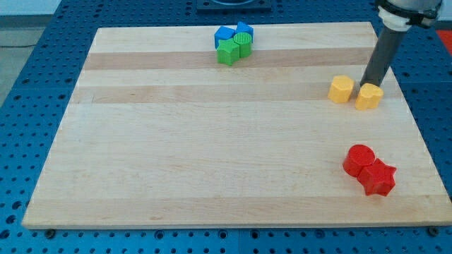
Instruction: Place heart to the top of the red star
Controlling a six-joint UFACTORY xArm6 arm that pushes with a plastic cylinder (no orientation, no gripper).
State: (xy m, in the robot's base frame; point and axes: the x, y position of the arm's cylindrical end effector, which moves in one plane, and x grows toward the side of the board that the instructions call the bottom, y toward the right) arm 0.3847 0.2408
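Two yellow blocks sit near the view's right edge of the wooden board (pixel 212 155), and one of them is the piece the task concerns. The yellow heart (pixel 369 97) lies farther to the view's right, its lobed outline only roughly readable at this size. Just beside it, toward the view's left and with a narrow gap between, sits a yellow hexagon-like block (pixel 341 89); whether its sides are truly six I cannot tell.

My tip (pixel 368 85) comes down at the heart's upper edge, touching or all but touching it on the side toward the view's top. The dark rod slants up from there toward the view's top right corner, where the arm's pale collar shows. There is no claw on this arm, so nothing opens, closes or grips; contact is only by the rod's end.

Well below the heart, toward the view's bottom right, lies the red star (pixel 379 178). A red cylinder (pixel 360 159) touches it on the upper left side. The heart is well apart from both, roughly above them in the view.

Far off at the view's top centre is a tight cluster of four: a blue block (pixel 224 35) and a blue triangular block (pixel 244 30) behind, a green block (pixel 227 51) and a green ridged cylinder (pixel 244 47) in front, all touching. A blue perforated surface (pixel 42 77) surrounds the board.
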